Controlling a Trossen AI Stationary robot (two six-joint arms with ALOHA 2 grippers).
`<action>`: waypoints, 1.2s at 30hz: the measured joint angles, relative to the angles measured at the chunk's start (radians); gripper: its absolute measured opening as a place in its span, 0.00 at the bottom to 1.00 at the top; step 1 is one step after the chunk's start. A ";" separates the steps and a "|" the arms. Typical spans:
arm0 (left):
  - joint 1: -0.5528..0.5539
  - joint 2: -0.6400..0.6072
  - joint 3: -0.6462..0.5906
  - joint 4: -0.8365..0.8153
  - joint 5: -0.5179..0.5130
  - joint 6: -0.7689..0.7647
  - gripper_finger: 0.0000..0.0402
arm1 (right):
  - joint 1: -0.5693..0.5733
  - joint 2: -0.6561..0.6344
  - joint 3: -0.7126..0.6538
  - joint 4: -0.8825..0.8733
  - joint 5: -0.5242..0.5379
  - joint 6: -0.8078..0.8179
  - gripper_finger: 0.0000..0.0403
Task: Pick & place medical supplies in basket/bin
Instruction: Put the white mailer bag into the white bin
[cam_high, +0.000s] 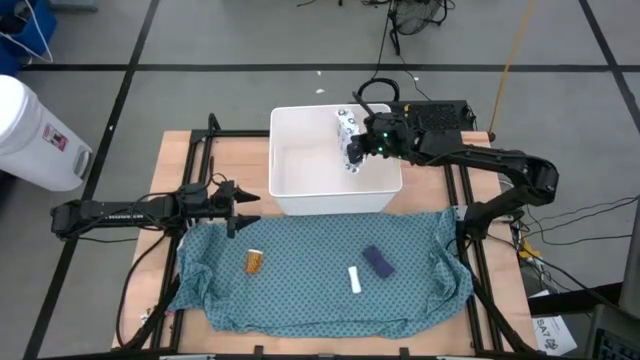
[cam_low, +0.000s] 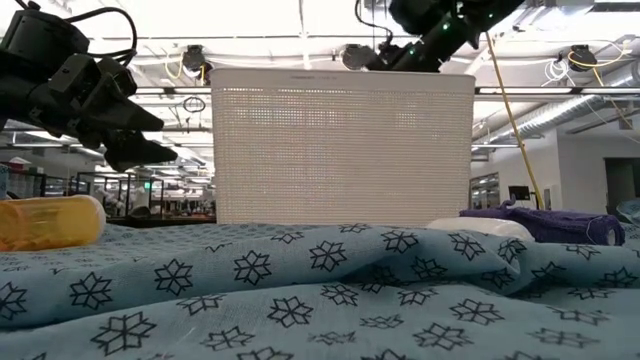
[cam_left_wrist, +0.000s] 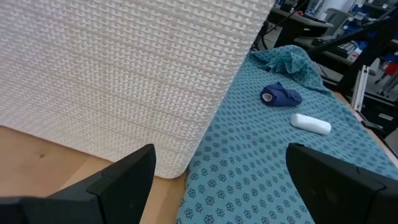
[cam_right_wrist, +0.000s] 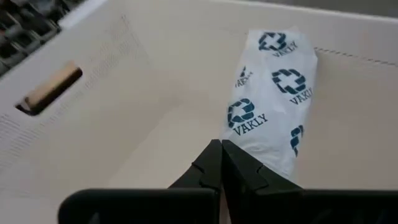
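The white tub (cam_high: 300, 170) stands at the table's far middle. My right gripper (cam_high: 355, 155) is over the tub's right half, shut on the flat white packet (cam_right_wrist: 273, 99) with dark ring prints. My left gripper (cam_high: 245, 210) hovers open near the tub's near left corner, touching nothing. On the teal cloth (cam_high: 300, 290) lie the orange pill bottle (cam_high: 255, 261), the small white tube (cam_high: 354, 279) and the dark blue block (cam_high: 377, 261). My right gripper pinches the packet at one end (cam_right_wrist: 249, 140) between its two shut fingers (cam_right_wrist: 211, 165). It reaches in from the table's right side, slanting down into the tub. The packet stretches away from the fingertips toward the tub's far wall; whether it rests there, I cannot tell.
A white cylindrical container with a red label (cam_high: 35, 135) stands off the table's far left. The cloth covers the near half of the table, bunched at its right end (cam_high: 445, 250). Bare wood (cam_high: 190, 160) shows left of the tub. Cables lie beyond the far edge.
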 joint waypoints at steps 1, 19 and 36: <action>0.000 0.000 0.000 0.000 0.000 0.000 0.90 | 0.000 0.010 0.001 -0.005 0.018 -0.006 0.00; 0.000 0.000 0.000 -0.003 -0.001 0.000 0.90 | -0.007 0.039 -0.001 -0.123 0.177 -0.084 0.00; 0.000 0.000 0.000 -0.003 -0.001 0.000 0.90 | -0.030 0.037 0.187 -0.366 0.130 -0.103 0.00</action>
